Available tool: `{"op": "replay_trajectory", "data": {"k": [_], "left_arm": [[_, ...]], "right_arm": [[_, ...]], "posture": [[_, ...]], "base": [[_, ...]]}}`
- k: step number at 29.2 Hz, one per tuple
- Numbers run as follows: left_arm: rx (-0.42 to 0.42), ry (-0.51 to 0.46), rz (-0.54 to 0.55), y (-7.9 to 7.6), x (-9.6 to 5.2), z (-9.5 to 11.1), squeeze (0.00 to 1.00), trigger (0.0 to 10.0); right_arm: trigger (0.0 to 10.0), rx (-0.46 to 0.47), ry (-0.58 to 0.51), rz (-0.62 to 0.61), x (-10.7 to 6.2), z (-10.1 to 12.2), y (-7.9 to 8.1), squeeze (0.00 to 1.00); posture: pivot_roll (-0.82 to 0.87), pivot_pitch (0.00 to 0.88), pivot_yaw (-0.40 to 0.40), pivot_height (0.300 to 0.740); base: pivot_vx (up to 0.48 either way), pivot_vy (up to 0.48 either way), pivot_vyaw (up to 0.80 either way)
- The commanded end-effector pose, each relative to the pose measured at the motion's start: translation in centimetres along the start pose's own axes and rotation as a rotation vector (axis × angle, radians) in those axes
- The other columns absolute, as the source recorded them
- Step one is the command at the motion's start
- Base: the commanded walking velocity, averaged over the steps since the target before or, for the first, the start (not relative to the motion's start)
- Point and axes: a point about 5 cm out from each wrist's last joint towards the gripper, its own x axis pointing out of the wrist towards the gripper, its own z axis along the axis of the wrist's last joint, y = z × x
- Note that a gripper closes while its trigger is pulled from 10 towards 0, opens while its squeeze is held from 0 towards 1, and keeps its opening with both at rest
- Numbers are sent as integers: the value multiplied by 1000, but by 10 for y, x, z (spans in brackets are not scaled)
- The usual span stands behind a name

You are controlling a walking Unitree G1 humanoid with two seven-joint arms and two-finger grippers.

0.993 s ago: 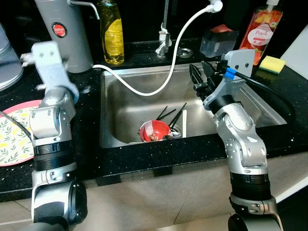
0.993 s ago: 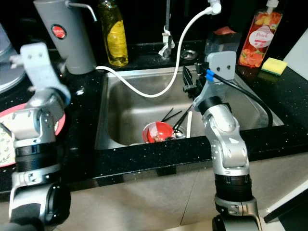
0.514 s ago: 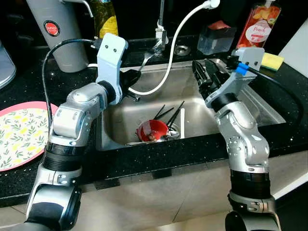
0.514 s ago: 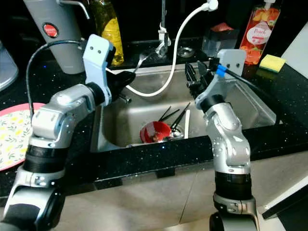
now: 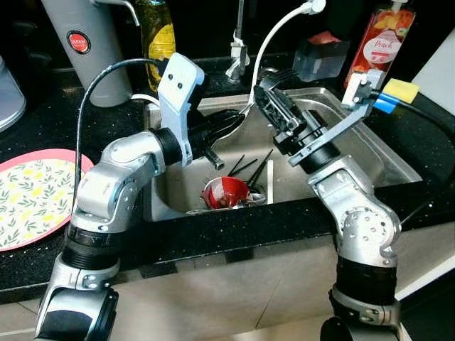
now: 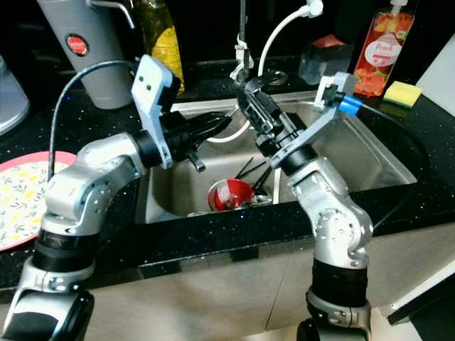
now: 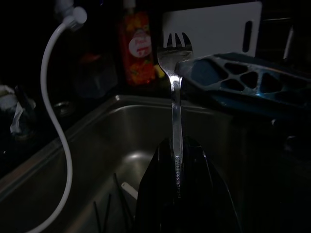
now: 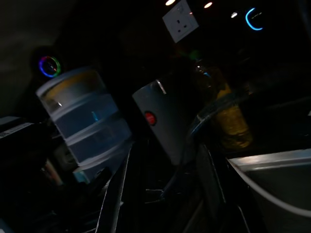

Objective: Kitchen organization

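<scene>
A yellow sponge [image 5: 402,92] and a peach soap bottle [image 5: 374,42] stand on the black worktop [image 5: 43,128]; a floral plate [image 5: 32,199] lies left.

Compared with a second ago, the left arm is no longer raised beside the plate; it now reaches over the sink [image 5: 398,160], its left hand [image 5: 231,122] clamped on a fork [image 7: 175,92] whose tines point toward the right side. The right hand [image 5: 266,85], which was at the sink's right part with fingers aimed toward the back, is now swung across to the middle, fingers spread and lifted near the fork's tines above the red bowl [image 5: 226,192].
</scene>
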Motion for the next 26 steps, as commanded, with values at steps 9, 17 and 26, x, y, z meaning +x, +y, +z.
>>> {"op": "replay_trajectory", "data": {"k": [9,17,26], "left_arm": [[47,-4,-32,-3,1,-3,0,10000],[61,14,-54,-7,2,-9,0,10000],[67,14,-53,-7,2,-10,0,10000]], "right_arm": [[10000,119,-20,-86,-7,0,-12,0],[10000,134,-18,-98,-9,1,-14,0],[0,137,-13,-89,-9,1,-12,0]], "posture": [[48,3,25,740],[47,4,26,740],[47,4,26,740]], "base": [[0,0,0],[0,0,0],[0,0,0]]}}
